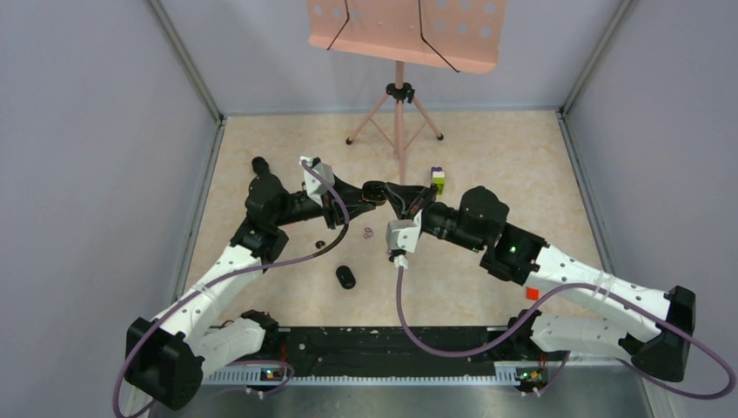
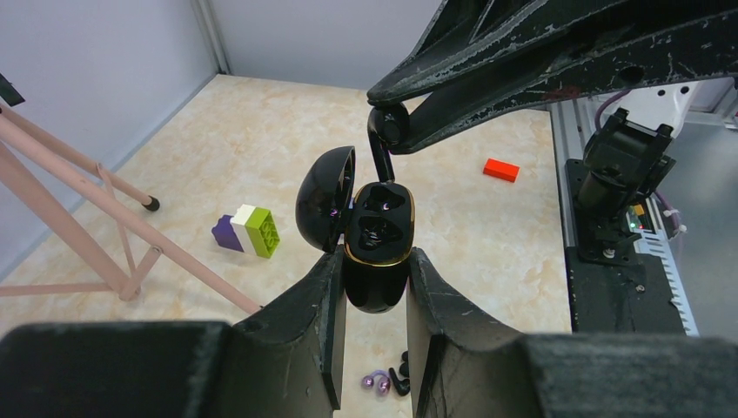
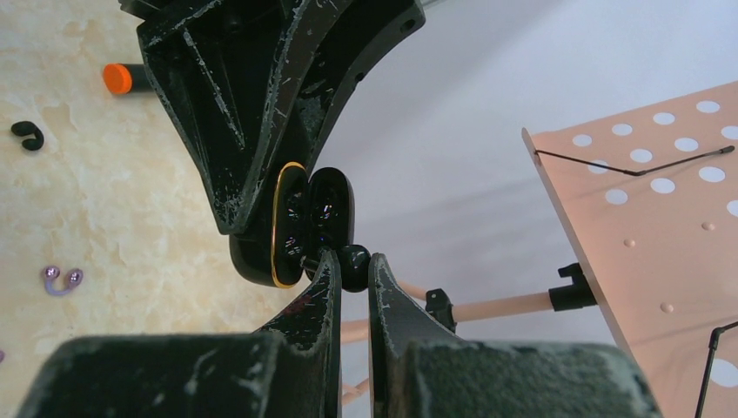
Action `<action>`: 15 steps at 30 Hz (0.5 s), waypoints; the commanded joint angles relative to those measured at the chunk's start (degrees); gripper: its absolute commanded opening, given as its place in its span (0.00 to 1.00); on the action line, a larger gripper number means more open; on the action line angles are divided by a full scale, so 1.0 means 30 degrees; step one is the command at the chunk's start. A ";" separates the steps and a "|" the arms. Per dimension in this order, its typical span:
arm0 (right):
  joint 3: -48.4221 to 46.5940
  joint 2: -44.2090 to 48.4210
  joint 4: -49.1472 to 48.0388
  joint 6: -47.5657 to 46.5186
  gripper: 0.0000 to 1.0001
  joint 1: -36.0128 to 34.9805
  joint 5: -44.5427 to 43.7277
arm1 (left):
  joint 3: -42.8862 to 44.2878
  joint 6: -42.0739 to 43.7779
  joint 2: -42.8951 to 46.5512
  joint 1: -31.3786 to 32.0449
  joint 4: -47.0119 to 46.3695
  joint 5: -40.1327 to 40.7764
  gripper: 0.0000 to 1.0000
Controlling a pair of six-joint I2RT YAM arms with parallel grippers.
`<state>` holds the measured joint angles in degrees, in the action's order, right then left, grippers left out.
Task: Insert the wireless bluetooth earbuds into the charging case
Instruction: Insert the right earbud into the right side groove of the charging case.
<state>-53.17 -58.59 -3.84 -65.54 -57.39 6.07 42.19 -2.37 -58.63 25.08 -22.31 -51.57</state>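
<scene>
A pale, marble-patterned counter sits between grey walls, with a pink music stand at its far edge. Above the middle of it the two arms meet. The left end effector is clenched on a glossy black charging case. Its fingers press the case's two sides, and the gold-rimmed mouth and the open lid stick out just past the fingertips. The right end effector is pinched tight on a black earbud, which sits between its fingertips. The earbud is right at the case's open mouth, at the end farthest from the left fingertips; I cannot tell whether it is already in a well. Loose earbuds lie on the counter below the left end effector: a pale purple pair and a black one just beside them. A green-and-purple block stands on the counter beyond and to the right of the left fingers. A small red block lies to the right, well apart. A black oval object lies on the counter between the end effectors and the arm bases.
</scene>
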 commanded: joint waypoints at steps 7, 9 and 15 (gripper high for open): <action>0.0302 -0.0228 -0.0946 -0.0894 0.00 -0.0335 0.0733 | 0.0415 -0.0455 0.0412 0.0061 -0.1072 0.0096 0.00; 0.0337 -0.0316 -0.0956 -0.1079 0.00 -0.0324 0.0732 | 0.0410 -0.0474 0.0434 0.0058 -0.1036 0.0131 0.00; 0.0481 -0.0382 -0.0938 -0.1570 0.00 -0.0300 0.0682 | 0.0408 -0.0587 0.0415 0.0077 -0.1134 0.0173 0.00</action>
<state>-52.10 -59.44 -4.84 -69.08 -57.41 7.20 42.19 -3.31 -58.63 25.06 -22.59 -51.33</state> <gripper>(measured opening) 0.050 0.307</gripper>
